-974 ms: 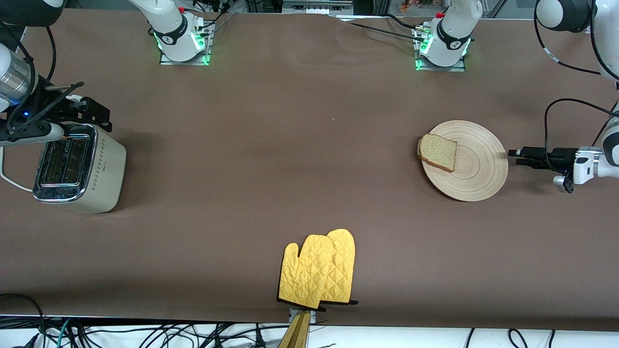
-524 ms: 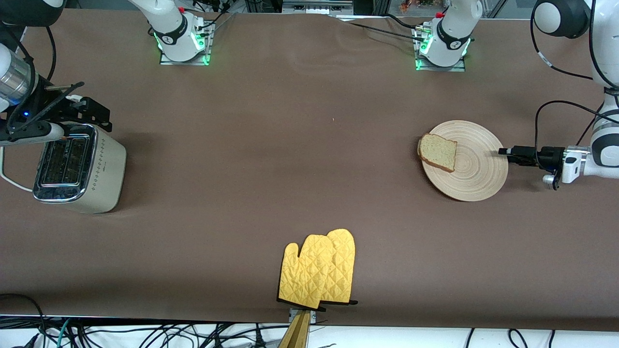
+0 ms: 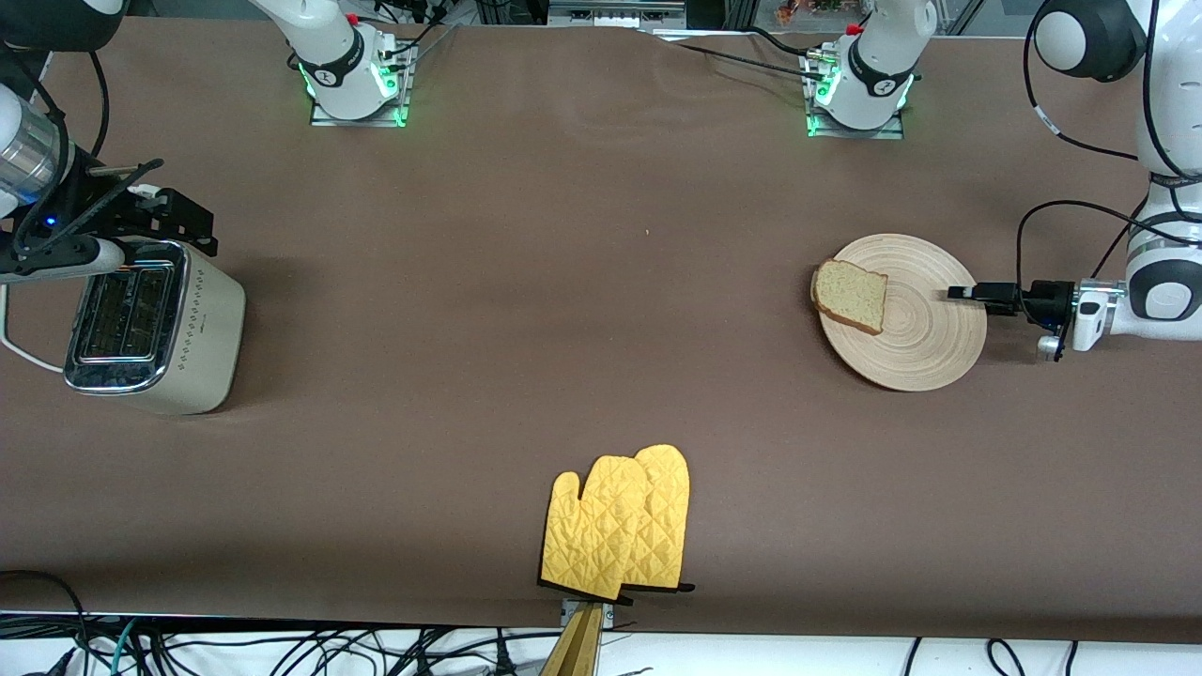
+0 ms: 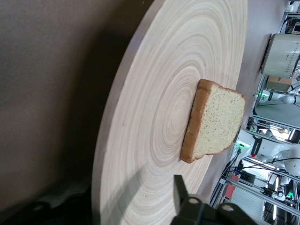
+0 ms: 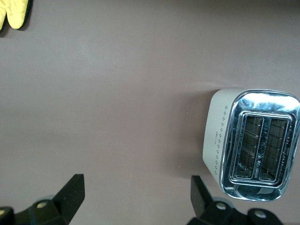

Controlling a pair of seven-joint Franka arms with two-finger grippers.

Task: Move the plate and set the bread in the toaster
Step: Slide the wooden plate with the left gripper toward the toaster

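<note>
The round wooden plate [image 3: 925,333] lies toward the left arm's end of the table, with the bread [image 3: 850,296] slice on its edge toward the toaster's end. My left gripper [image 3: 960,293] lies level at the plate's other edge, open. In the left wrist view the left gripper [image 4: 126,201] has one finger [image 4: 179,192] above the plate [image 4: 154,93] and the other below its rim, not clamped; the bread [image 4: 215,122] lies farther along. The toaster [image 3: 150,324] stands at the right arm's end. My right gripper [image 3: 188,225] hangs open by it, empty [image 5: 136,187], beside the toaster [image 5: 255,143].
Two yellow oven mitts [image 3: 620,535] lie near the table edge closest to the front camera, midway along it; a mitt tip shows in the right wrist view [image 5: 14,11]. The toaster's white cord [image 3: 19,343] trails off the table's end.
My left gripper has slid in toward the plate, and its fingertip now reaches over the rim. The plate, the bread and the right arm have not moved.
</note>
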